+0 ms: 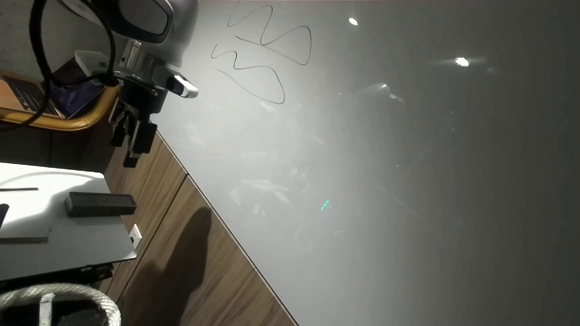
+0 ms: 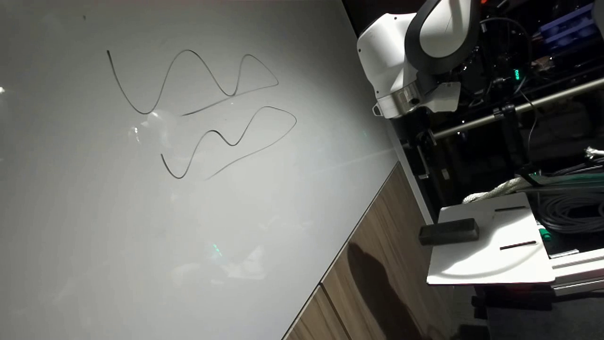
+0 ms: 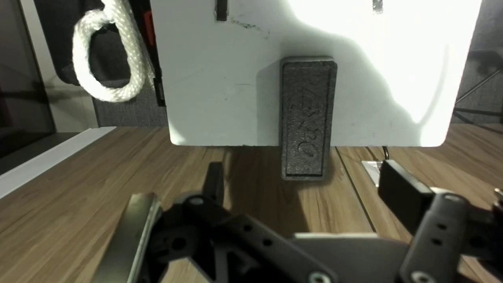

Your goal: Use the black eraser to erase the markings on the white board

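In the wrist view, the tool [image 3: 309,188] stands spread, gripping nothing; the eraser [image 3: 308,118] lies ahead, in line with the gap, its long axis running toward the tool, near end overhanging the worktop [image 3: 220,106]. In an exterior view, the eraser [image 1: 100,205] sits below the tool, apart from it. In an exterior view: one eraser, one board [image 2: 118,264], two markings [image 2: 232,96].

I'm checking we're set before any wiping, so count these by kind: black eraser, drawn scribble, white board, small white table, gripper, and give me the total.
Black eraser: 1
Upper scribble and lower scribble: 2
White board: 1
Small white table: 1
Gripper: 1
Total: 6
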Robot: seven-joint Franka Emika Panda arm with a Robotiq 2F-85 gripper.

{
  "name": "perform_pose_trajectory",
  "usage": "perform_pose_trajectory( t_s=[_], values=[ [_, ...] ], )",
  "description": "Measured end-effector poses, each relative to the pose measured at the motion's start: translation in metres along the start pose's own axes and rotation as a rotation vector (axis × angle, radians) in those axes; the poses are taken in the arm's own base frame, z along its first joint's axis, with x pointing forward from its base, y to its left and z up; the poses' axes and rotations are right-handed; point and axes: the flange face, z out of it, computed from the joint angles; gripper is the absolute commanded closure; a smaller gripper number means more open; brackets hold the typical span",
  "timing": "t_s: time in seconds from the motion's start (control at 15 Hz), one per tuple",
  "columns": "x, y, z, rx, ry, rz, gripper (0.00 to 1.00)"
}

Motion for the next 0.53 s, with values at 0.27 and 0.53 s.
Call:
perform_pose_trajectory(
  t_s=[0.27,0.53],
  values=[
    [-0.003,-0.026,0.029,0.010,-0.044,-0.056,0.00],
    [-0.006,-0.037,0.060,0.017,-0.085,-0.083,0.00]
  ],
)
